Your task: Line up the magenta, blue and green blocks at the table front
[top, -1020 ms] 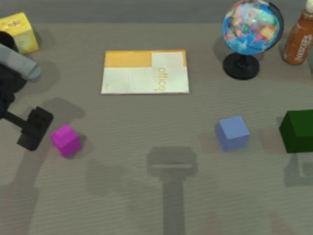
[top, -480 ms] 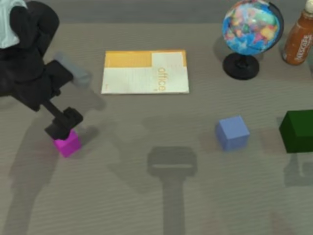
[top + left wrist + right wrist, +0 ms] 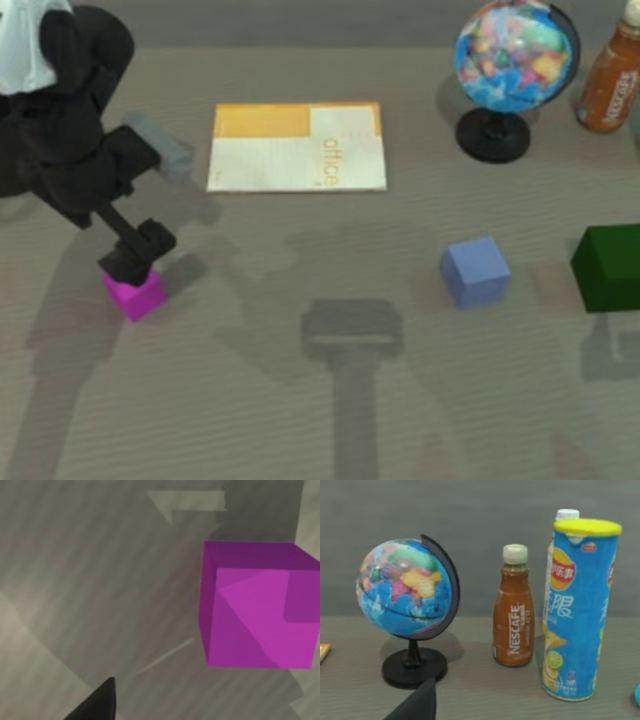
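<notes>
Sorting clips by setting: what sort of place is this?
Probably a simulated office or study desk: a ribbed table carrying an "office" book, a globe and toy blocks, the left gripper over the magenta block.

Our left arm fills the upper left of the top view, its black links bent and reaching down toward the middle left of the frame. Our left gripper (image 3: pixel 133 262) points downward there, low over the bench. A single dark fingertip (image 3: pixel 97 705) shows at the bottom edge of the left wrist view. Our right arm is out of the top view.
</notes>
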